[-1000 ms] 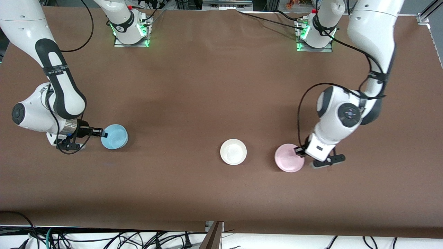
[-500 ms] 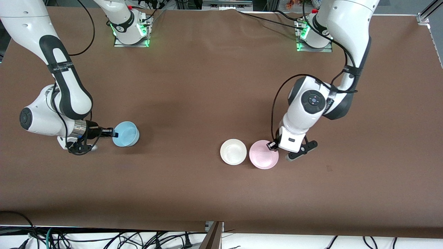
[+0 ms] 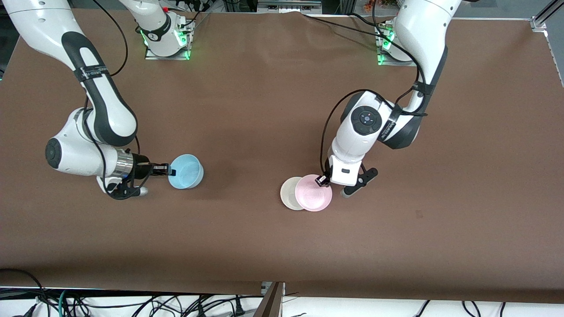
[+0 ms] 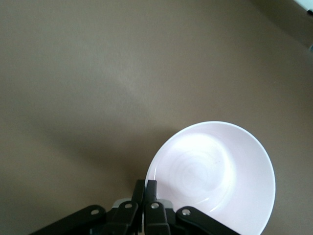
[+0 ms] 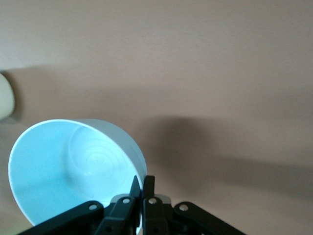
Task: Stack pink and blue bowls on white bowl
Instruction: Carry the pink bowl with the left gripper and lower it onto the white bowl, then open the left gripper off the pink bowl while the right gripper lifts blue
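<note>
Front view showed us a stack not yet built. Nearest that camera, we saw the pink bowl (image 3: pixel 313 199) overlapping the rim of the white bowl (image 3: pixel 288 193) but not yet seated in it; the left gripper (image 3: pixel 322 180) was clenched on the pink bowl's rim. We judged this bowl to be almost over its target, with centring and letting go left to do. A little farther from the camera, toward the right arm's end of the table (image 3: pixel 264 110), we saw the blue bowl (image 3: pixel 187 171) pinched at its rim by the right gripper (image 3: pixel 166 170), well apart from the white bowl. Most of its trip was left, we judged, then its placing on the pink one. We counted one pink bowl, one blue, one white, and two grippers, each grasping a bowl.
</note>
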Controlling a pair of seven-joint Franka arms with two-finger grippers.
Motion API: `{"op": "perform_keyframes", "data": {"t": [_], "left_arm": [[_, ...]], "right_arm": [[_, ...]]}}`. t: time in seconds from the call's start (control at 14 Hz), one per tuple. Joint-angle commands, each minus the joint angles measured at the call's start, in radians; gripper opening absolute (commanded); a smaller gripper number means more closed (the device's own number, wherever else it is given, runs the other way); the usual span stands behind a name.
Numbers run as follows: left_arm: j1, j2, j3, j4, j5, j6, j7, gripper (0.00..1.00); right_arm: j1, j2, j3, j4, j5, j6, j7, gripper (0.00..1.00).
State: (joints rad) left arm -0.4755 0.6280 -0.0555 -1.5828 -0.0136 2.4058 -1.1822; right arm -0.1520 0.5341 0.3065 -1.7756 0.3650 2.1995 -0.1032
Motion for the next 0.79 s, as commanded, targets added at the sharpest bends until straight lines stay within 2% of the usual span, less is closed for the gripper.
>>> {"op": "perform_keyframes", "data": {"t": [0.0,0.43,0.71], "left_arm": [[-0.035,0.030,0.019,0.040,0.003,-0.020,-0.049,0.00],[-0.057,0.045,0.019,0.041,0.003,-0.019,-0.117,0.00],[-0.080,0.096,0.020,0.107,0.006,-0.017,-0.168,0.00]], "right_arm": [[0.011,0.007,0.026,0.041,-0.017,-0.017,0.071,0.00],[0.064,0.009,0.023,0.058,-0.028,-0.007,0.149,0.00],[0.086,0.015,0.023,0.062,-0.026,-0.003,0.184,0.00]]}}
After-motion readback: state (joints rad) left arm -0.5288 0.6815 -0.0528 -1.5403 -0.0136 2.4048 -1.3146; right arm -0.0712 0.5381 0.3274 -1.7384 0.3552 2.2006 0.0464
